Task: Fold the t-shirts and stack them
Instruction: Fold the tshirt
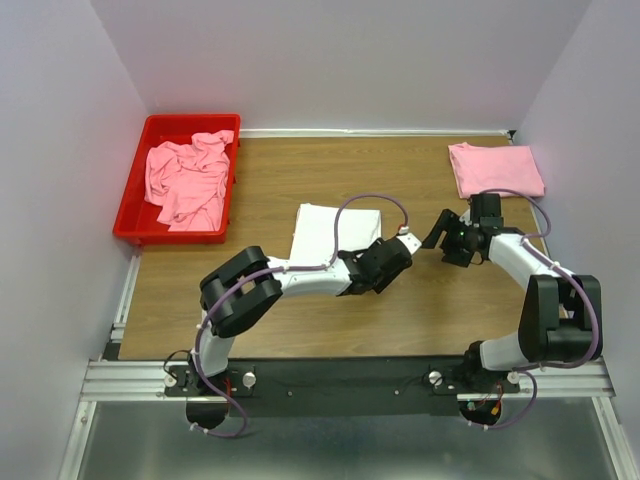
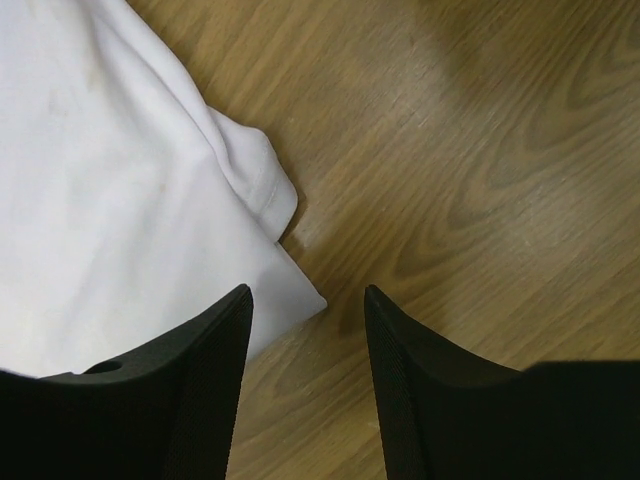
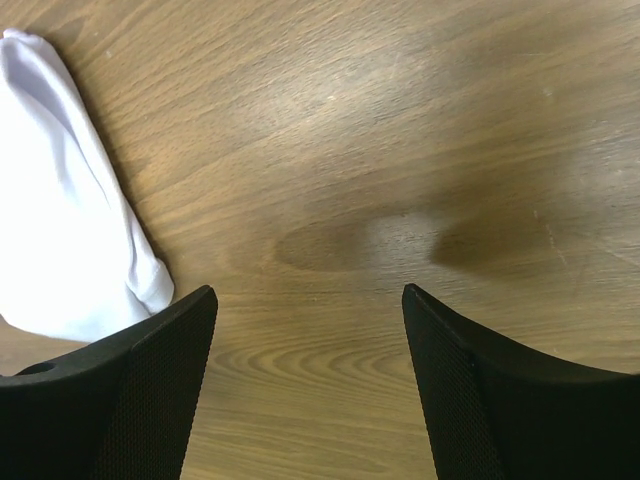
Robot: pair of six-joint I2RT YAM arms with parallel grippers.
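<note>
Left hand [image 2: 308, 295] half open, empty; white shirt [image 2: 120, 180] corner just ahead, between the fingertips. Right hand [image 3: 310, 295] wide open, empty, shirt beyond its left finger. Likely pickup next: go low, pinch all layers together so the fold holds.

White one folded, one pink folded, the rest of the pink in a heap.

I see the plain white cotton t-shirt [image 1: 322, 230] folded into a flat rectangle near the middle of the wooden table [image 1: 300, 160]; my left wrist view shows one corner lying flat, with a hemmed fold bulging just above it. The folded light pink t-shirt [image 1: 495, 170] lies flat at the far right of the table, well apart from the white one. The crumpled light pink t-shirts [image 1: 188, 180] sit bunched inside the red plastic bin [image 1: 128, 215] at far left; I cannot tell how many.
</note>
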